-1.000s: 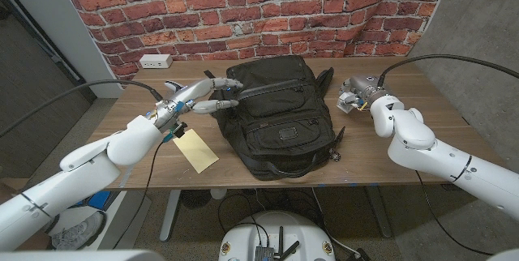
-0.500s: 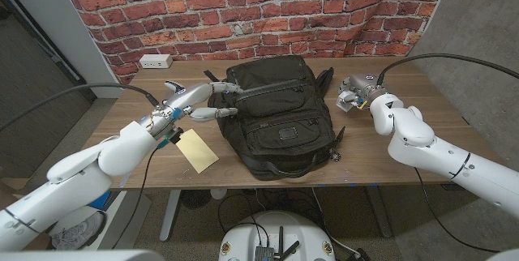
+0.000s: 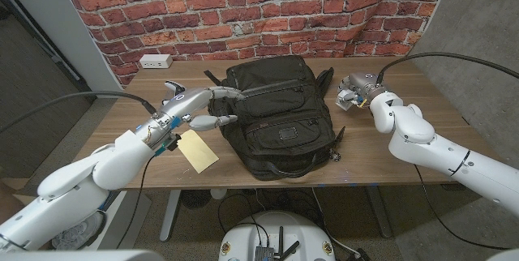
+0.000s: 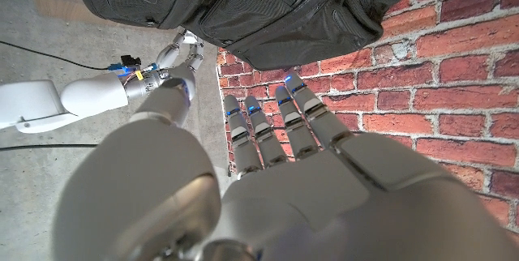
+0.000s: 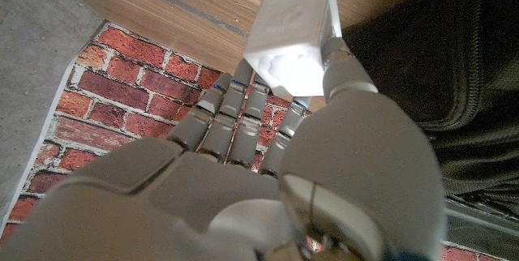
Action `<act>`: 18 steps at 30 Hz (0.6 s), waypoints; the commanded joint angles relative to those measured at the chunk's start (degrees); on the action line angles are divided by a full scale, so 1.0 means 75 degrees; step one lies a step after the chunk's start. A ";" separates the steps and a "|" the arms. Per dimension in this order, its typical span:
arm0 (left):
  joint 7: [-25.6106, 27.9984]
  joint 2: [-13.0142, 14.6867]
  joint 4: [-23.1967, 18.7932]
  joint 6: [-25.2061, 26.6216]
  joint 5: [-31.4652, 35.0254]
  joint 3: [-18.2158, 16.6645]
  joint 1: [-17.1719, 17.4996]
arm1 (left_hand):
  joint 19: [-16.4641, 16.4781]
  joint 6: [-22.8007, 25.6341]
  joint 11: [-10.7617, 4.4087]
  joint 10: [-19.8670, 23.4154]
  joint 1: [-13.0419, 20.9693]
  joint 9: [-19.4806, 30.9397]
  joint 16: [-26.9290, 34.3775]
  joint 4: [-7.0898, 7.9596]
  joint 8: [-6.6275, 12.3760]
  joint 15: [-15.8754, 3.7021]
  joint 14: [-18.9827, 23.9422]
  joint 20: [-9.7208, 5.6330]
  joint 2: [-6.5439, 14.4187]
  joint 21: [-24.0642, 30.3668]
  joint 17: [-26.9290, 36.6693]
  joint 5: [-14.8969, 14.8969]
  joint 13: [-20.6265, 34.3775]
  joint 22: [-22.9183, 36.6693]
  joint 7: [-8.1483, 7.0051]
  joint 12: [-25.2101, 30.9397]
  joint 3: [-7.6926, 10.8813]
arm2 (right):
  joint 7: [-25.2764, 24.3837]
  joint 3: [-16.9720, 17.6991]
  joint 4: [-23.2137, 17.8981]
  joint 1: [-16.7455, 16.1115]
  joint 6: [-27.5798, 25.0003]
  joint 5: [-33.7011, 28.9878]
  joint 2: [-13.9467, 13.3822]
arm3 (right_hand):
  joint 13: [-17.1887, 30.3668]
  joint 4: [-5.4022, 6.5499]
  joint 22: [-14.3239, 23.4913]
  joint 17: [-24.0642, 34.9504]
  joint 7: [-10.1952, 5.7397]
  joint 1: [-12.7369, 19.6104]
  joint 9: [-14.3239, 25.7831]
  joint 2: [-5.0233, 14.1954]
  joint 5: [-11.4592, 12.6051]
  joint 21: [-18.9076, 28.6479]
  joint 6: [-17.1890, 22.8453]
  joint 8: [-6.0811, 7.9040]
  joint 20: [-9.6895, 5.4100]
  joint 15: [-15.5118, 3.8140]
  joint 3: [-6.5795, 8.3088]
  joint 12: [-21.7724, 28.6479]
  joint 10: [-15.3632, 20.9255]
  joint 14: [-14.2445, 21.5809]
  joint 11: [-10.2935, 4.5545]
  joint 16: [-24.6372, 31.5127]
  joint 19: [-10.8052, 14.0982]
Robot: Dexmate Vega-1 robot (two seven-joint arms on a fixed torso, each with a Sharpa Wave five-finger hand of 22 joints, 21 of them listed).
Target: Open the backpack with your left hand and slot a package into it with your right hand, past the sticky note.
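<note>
Here, largest to smallest:

1. Wooden table (image 3: 389, 143), bearing all items.
2. Black fabric backpack (image 3: 280, 115), lying at the table's centre, zipped.
3. Left hand (image 3: 199, 103), fingers spread, tips reaching the backpack's left edge.
4. Right hand (image 3: 353, 93), right of the backpack, fingers pinching a small clear-wrapped white package (image 5: 293, 38).
5. Yellow paper sticky note (image 3: 198, 152), lying near-left of the backpack.
</note>
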 commanded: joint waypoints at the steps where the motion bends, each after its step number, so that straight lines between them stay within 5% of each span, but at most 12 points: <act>1: 0.0070 -0.0620 -0.0291 -0.0338 0.1024 -0.0377 0.0462 | 0.0039 0.0082 -0.0065 0.0024 0.0140 0.0044 -0.0020 0.0005 -0.0013 -0.1343 -0.0036 -0.1279 0.0000 -0.0021 0.0020 0.0023 0.0010 0.0040 -0.0010 -0.0015 -0.0052 | 0.0008 -0.0032 0.0154 0.0119 0.0283 -0.0048 0.0037 | 0.0023 0.0012 0.0013 0.0009 -0.0006 0.0518 -0.0012 0.0492 0.0023 -0.0002 0.0010 -0.0037 -0.0688 -0.1285 -0.0007 0.0048 0.1593 0.0048 -0.1543 -0.0023 0.0050; 18: 0.0176 -0.0922 -0.0273 -0.0825 0.1745 -0.0302 0.0705 | -0.0002 0.0089 -0.0100 0.0035 0.0301 0.0046 -0.0020 0.0013 -0.0033 -0.1352 -0.0060 -0.1284 0.0018 -0.0037 0.0024 0.0030 0.0009 0.0040 -0.0051 -0.0033 -0.0121 | 0.0249 -0.0189 0.0609 0.0446 0.0815 -0.0169 0.0206 | 0.0042 0.0005 0.0013 0.0007 -0.0007 0.0530 -0.0008 0.0496 0.0025 -0.0001 0.0049 -0.0064 -0.0691 -0.1278 -0.0026 0.0030 0.1633 0.0077 -0.1545 -0.0054 0.0056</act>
